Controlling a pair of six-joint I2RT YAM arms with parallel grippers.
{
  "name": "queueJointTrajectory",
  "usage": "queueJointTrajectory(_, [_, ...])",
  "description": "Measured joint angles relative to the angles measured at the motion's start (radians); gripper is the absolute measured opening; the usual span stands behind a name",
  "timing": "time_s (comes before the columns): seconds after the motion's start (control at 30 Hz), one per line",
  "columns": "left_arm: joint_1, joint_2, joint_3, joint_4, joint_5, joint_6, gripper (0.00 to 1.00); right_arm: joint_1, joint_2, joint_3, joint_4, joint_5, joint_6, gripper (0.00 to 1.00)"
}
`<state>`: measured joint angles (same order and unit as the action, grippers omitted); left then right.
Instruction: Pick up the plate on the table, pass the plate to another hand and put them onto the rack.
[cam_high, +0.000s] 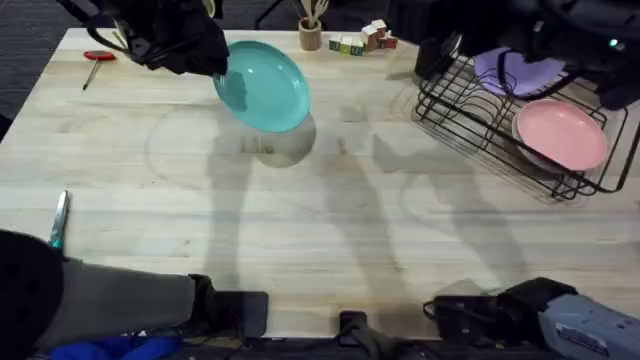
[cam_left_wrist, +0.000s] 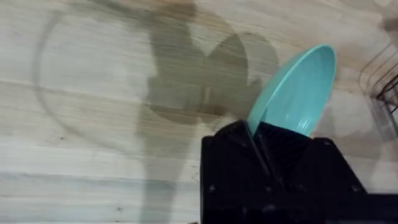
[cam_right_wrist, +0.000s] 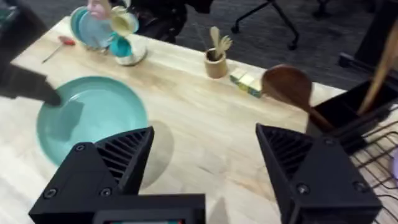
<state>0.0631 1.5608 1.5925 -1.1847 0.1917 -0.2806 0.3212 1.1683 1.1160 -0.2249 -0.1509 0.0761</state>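
light wooden counter (cam_high: 330, 230) | black wire dish rack (cam_high: 470, 115) is holding pink and purple plates only | round teal plastic plate (cam_high: 263, 85) is hanging lifted, pickup done | left tool (cam_left_wrist: 258, 146) is clamping its rim | right tool (cam_right_wrist: 205, 165) is gaping empty; handover and racking remaining

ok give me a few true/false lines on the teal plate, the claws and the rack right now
1. The left claw grips the teal plate by its rim, off the table. True.
2. The right claw is shut on the plate. False: it is open, holding nothing.
3. A pink plate sits in the black wire rack. True.
4. The teal plate is already in the rack. False: it is held away from the rack.
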Motion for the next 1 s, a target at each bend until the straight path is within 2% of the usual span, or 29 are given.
queueJointTrajectory(0.3, [0.0, 0.0, 0.0, 0.0, 0.003, -0.17, 0.041, 0.066, 0.04, 0.001, 0.0, 0.0, 0.007, 0.996])
queueJointTrajectory(0.4, [0.0, 0.0, 0.0, 0.0, 0.009, -0.2, 0.041, 0.093, 0.073, 0.001, 0.0, 0.0, 0.03, 0.996])
queueJointTrajectory(0.8, [0.0, 0.0, 0.0, -0.001, 0.023, -0.221, 0.041, 0.122, 0.119, 0.002, 0.004, 0.0, 0.13, 0.996])
queueJointTrajectory(1.0, [0.0, 0.0, 0.0, -0.001, 0.027, -0.215, 0.041, 0.122, 0.202, 0.004, 0.005, 0.0, 0.196, 0.996])
